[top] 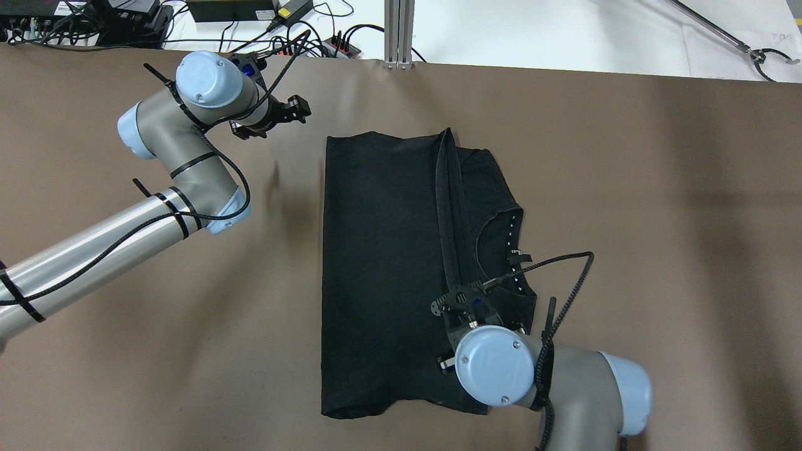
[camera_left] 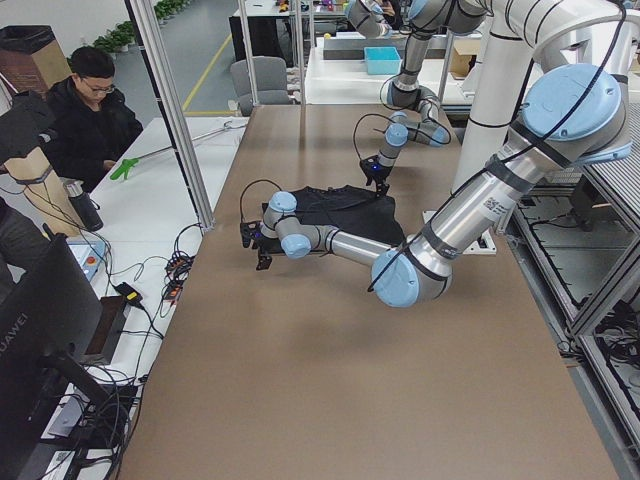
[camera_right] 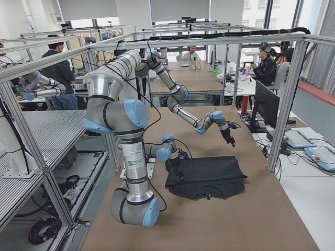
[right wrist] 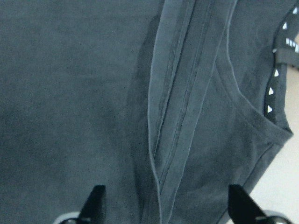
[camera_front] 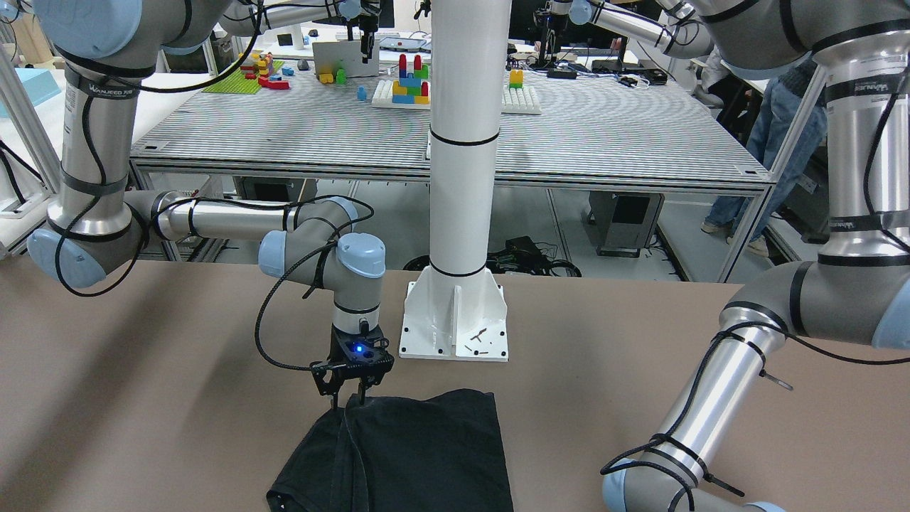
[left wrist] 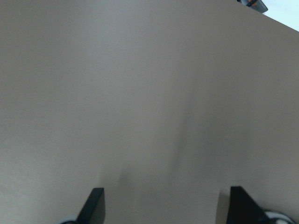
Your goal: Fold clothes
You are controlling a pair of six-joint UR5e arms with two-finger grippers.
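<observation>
The clothes are one black garment lying flat in the middle of the brown table, with its right part folded over into a hemmed ridge beside the neckline. My right gripper hangs open just above the near end of that ridge. In the right wrist view its fingers straddle the hem of the clothes with nothing between them. My left gripper is open over bare table, off the far left corner of the cloth. The left wrist view shows mostly its fingertips and tabletop.
A white pillar base plate stands on the table on the robot's side of the cloth. Cables and power strips and an aluminium post line the far edge. A person sits beyond that edge.
</observation>
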